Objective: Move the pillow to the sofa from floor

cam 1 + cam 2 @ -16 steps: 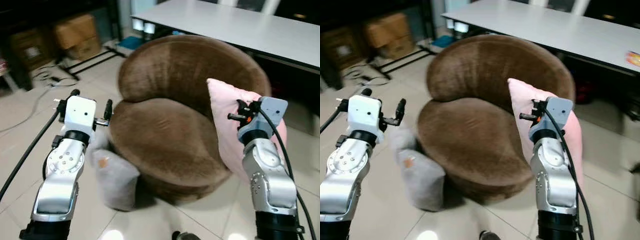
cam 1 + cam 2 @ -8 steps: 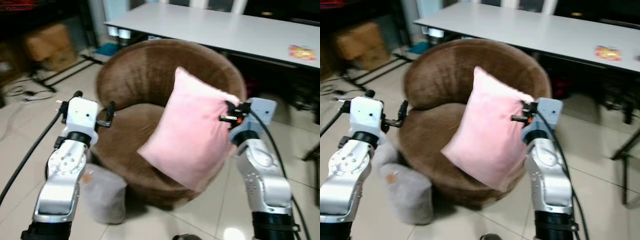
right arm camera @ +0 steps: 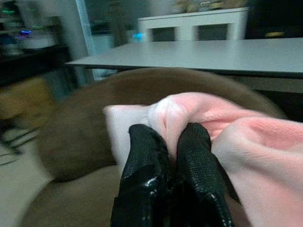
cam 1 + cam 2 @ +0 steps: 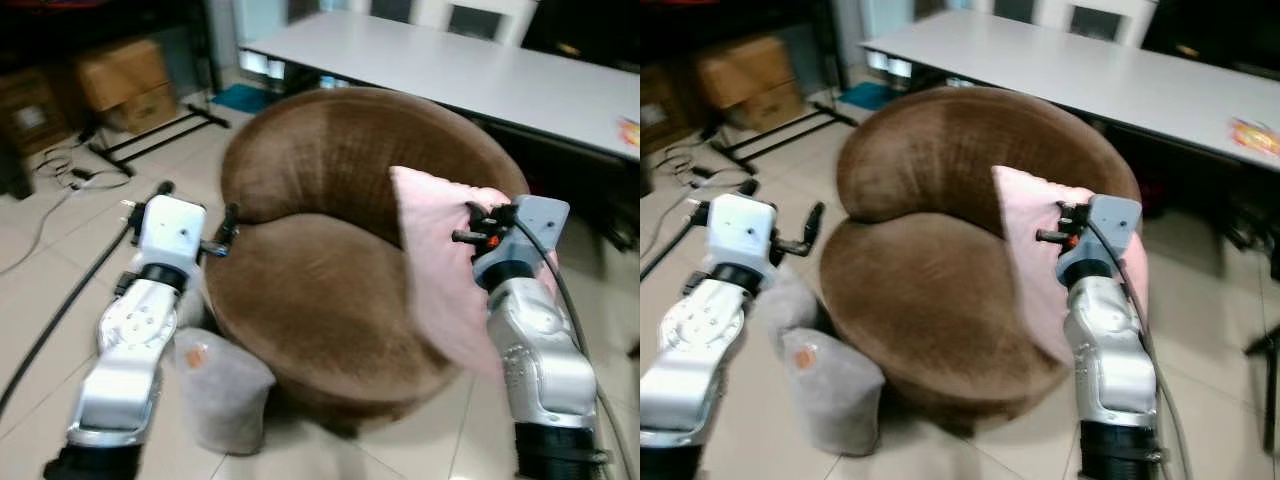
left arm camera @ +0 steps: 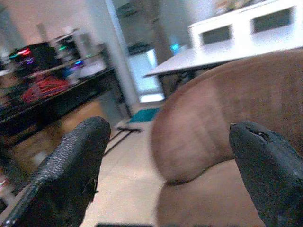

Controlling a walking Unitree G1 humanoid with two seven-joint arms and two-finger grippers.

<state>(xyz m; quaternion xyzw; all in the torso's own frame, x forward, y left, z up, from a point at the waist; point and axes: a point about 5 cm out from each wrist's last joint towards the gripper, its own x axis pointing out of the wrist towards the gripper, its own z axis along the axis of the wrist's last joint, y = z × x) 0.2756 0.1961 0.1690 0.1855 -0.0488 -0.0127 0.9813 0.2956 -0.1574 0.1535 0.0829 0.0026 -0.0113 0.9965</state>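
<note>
A grey cushion (image 4: 222,388) is seen on the floor beside the left gripper (image 5: 170,156), whose fingers are spread wide. The brown sofa (image 4: 330,270) is centred. At its right edge, the pink pillow (image 4: 435,265) is pinched by the right gripper (image 3: 170,156).

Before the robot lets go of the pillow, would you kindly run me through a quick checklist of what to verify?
1. Right gripper clamped on the pink pillow: ok, a fold is pinched between the fingers.
2. Pillow over the brown sofa seat: not ok, it hangs at the sofa's right edge, partly beyond it.
3. Seat free of other things: ok.
4. Left gripper out of the way: ok, open, beside the sofa's left side.
5. Grey cushion on the floor clear of the drop: ok.
</note>
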